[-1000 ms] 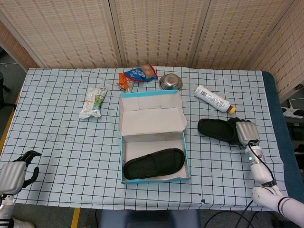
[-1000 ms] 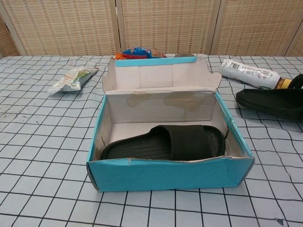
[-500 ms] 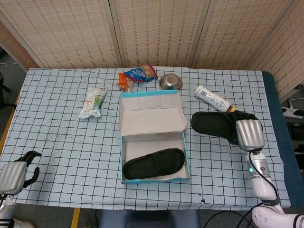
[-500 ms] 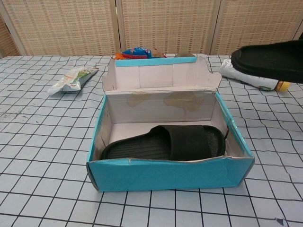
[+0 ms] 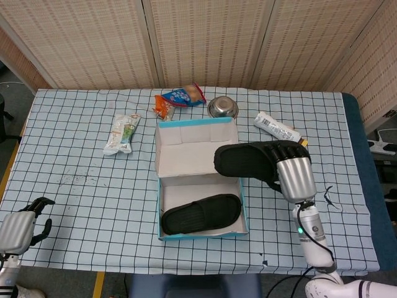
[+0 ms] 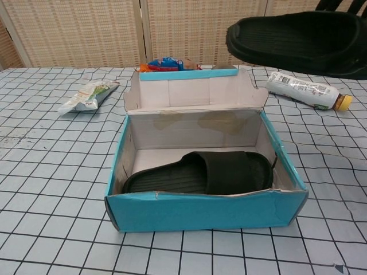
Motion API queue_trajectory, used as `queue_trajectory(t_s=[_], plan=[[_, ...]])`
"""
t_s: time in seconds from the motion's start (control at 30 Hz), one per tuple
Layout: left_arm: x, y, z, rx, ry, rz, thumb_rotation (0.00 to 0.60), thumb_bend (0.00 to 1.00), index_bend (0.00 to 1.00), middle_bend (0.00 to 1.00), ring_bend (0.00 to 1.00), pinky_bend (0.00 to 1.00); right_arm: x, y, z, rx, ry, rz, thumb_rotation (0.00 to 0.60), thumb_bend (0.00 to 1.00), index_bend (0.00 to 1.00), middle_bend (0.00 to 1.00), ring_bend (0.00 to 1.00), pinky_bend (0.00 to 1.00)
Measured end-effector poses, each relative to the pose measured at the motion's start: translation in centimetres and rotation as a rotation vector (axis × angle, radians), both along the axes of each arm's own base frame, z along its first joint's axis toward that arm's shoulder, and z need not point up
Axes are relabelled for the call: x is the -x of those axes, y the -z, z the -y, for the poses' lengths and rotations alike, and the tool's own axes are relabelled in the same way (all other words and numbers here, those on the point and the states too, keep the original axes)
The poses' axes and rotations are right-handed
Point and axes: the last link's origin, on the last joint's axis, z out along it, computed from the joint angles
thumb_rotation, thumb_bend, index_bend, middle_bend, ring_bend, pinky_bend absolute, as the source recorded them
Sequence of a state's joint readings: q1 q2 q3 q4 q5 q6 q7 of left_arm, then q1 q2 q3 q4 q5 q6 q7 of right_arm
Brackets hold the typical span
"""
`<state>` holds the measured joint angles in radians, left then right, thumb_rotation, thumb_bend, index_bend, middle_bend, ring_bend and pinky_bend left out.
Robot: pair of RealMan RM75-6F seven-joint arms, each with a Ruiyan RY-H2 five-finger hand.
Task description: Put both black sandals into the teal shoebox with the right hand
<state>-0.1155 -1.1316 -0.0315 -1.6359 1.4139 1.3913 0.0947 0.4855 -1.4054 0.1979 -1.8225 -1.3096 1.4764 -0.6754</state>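
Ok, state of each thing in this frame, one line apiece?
teal shoebox: open, lid folded back.
first sandal: lying flat inside the box.
second sandal: held in the air near the box's right side.
right hand: grips the second sandal.
left hand: idle at the table's near-left corner, fingers curled, holding nothing.
bottle: lying on its side.

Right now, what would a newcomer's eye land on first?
The black sandal held in the air by the right robot hand, over the teal shoebox's right edge. Next, the other sandal lying inside the box at the table's centre.
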Motion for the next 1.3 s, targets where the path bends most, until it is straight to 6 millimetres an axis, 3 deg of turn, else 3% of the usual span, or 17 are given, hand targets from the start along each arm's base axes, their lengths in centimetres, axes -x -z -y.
queue_trajectory(t_s=[0.3,0.77,1.3], plan=[[-0.1,-0.2,0.1,-0.003,0.011,0.009,0.6,0.5,0.28,0.23,0.41,0.57,-3.3,5.8,-0.5,0.0,-0.15,0.076,0.6,0.06,0.51,0.5,0.35,0.39],[-0.1,-0.1,0.0,0.0,0.013,0.013,0.6,0.51,0.28,0.23,0.4,0.57,-6.1,13.0,-1.4,-0.023,-0.245,0.094,0.6,0.08,0.51,0.5,0.36,0.38],[-0.1,-0.3,0.1,-0.003,0.014,0.023,0.6,0.5,0.28,0.23,0.4,0.57,-7.6,17.5,-1.3,-0.087,-0.288,0.043,0.6,0.08,0.51,0.5,0.36,0.38]])
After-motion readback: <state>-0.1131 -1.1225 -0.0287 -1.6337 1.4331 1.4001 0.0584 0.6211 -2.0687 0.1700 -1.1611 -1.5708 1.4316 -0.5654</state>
